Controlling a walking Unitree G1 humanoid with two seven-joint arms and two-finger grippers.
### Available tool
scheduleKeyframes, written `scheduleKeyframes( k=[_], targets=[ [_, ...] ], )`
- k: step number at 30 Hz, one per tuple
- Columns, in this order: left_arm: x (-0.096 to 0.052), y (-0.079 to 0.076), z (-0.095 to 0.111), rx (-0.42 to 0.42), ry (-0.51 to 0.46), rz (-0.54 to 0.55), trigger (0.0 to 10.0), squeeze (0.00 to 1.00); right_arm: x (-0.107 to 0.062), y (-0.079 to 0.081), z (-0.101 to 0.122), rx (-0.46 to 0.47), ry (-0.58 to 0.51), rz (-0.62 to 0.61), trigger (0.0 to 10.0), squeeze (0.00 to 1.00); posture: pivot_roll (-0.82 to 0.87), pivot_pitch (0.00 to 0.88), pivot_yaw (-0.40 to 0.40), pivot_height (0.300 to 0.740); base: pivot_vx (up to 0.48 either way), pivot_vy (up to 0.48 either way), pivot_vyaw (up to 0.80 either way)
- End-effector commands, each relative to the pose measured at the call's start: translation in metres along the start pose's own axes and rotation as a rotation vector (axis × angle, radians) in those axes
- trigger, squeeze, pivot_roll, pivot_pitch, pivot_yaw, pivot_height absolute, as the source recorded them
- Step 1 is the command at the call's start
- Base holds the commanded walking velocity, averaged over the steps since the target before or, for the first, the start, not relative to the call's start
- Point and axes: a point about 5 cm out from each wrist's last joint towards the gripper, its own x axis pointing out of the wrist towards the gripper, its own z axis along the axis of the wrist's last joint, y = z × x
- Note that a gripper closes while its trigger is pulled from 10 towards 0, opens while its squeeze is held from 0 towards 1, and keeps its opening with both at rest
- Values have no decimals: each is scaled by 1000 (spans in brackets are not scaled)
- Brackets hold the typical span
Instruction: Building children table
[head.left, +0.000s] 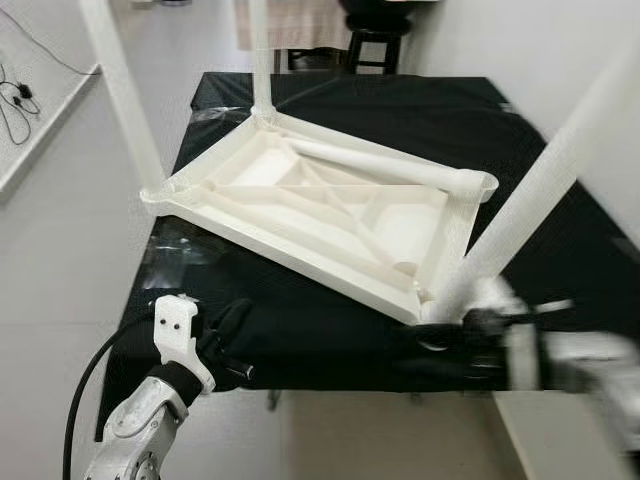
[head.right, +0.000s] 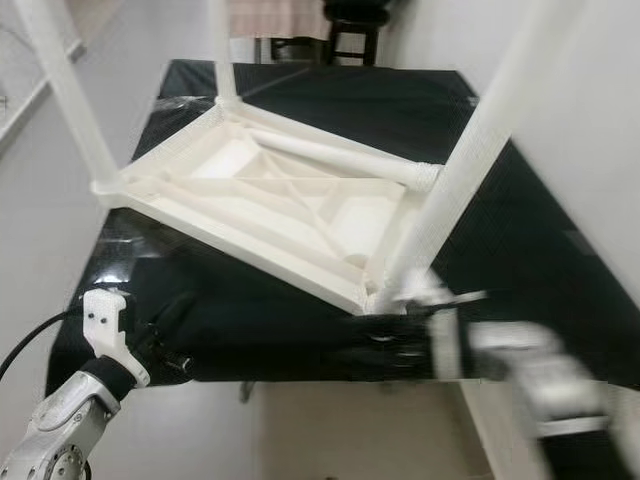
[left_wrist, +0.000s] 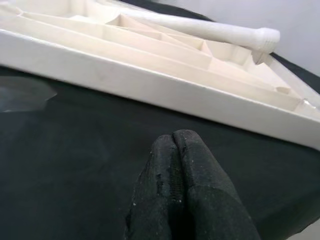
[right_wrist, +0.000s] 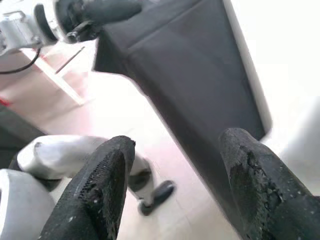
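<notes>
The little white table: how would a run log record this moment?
tabletop upside down on black cloth | left gripper shut | right gripper open

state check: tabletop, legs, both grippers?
tabletop: upside down on the black-covered table
three legs: standing up at corners, nearest leg
loose leg: lying across the tabletop's underside
left gripper: shut, empty, above the cloth
right gripper: open, by the near corner
</notes>
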Motion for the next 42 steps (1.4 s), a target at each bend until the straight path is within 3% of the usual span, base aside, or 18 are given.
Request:
scheduleKeyframes(
  k=[1, 3, 4, 5, 7, 10, 11, 14, 16, 19, 22, 23, 24, 32, 33, 38, 42],
  targets=[
    [-2, -1, -4, -2, 24, -13, 10000, 0, 3, 4, -5, 16, 3, 54, 10000, 0, -15, 95, -76, 740, 0, 0, 0],
    [-2, 0, -4, -1, 25, -14, 10000, 0, -7, 3, -7, 14, 53, 49, 10000, 0, -17, 96, -80, 740, 0, 0, 0],
    [-1, 0, -4, 1, 26, -15, 10000, 0, -25, -13, -12, -12, 176, -54, 10000, 0, -16, 92, -84, 740, 0, 0, 0],
    [-1, 0, -4, 2, 27, -16, 10000, 0, -31, -20, -13, -25, 211, -106, 10000, 0, -15, 91, -84, 740, 0, 0, 0],
    [-1, -1, -5, 3, 28, -17, 10000, 0, -32, -29, -9, -52, 209, -168, 10000, 0, -11, 90, -86, 740, 0, 0, 0],
    [-1, -1, -5, 7, 29, -18, 10000, 0, -28, -42, 0, -101, 167, -264, 10000, 0, -10, 89, -86, 740, 0, 0, 0],
    [0, -1, -5, 9, 31, -20, 10000, 0, -12, -52, 16, -177, 83, -323, 10000, 0, -9, 86, -85, 740, 0, 0, 0],
    [0, -1, -5, 12, 32, -22, 10000, 0, 2, -53, 27, -204, 17, -320, 10000, 0, -5, 83, -85, 740, 0, 0, 0],
    [0, -2, -6, 15, 34, -24, 10000, 0, 21, -50, 42, -225, -67, -273, 10000, 0, 3, 80, -86, 740, 0, 0, 0],
    [0, -2, -6, 24, 36, -26, 10000, 0, 56, -27, 54, -265, -117, -35, 10000, 0, 7, 78, -87, 740, 0, 0, 0],
    [0, -2, -6, 25, 36, -25, 10000, 0, 67, -21, 55, -285, -114, 25, 10000, 0, 8, 78, -89, 740, 0, 0, 0],
    [0, -2, -6, 25, 36, -25, 10000, 0, 78, -15, 57, -302, -115, 71, 10000, 0, 7, 77, -90, 740, 0, 0, 0],
    [0, -3, -6, 26, 36, -25, 10000, 0, 99, 1, 60, -333, -129, 177, 10000, 0, 13, 78, -94, 740, 0, 0, 0],
    [0, -4, -6, 27, 33, -19, 10000, 0, 122, 6, 64, -360, -138, 226, 10000, 0, 25, 80, -97, 740, 0, 0, 0],
    [0, -4, -6, 25, 32, -17, 10000, 0, 126, 13, 64, -367, -118, 273, 10000, 0, 22, 86, -101, 740, 0, 0, 0],
    [0, -5, -6, 22, 32, -17, 10000, 0, 128, 19, 64, -377, -109, 308, 10000, 0, 21, 87, -101, 740, 0, 0, 0],
    [0, -6, -6, 25, 36, -22, 10000, 0, 118, -4, 60, -434, -14, 223, 10000, 0, 27, 88, -100, 740, 0, 0, 0]
  ],
)
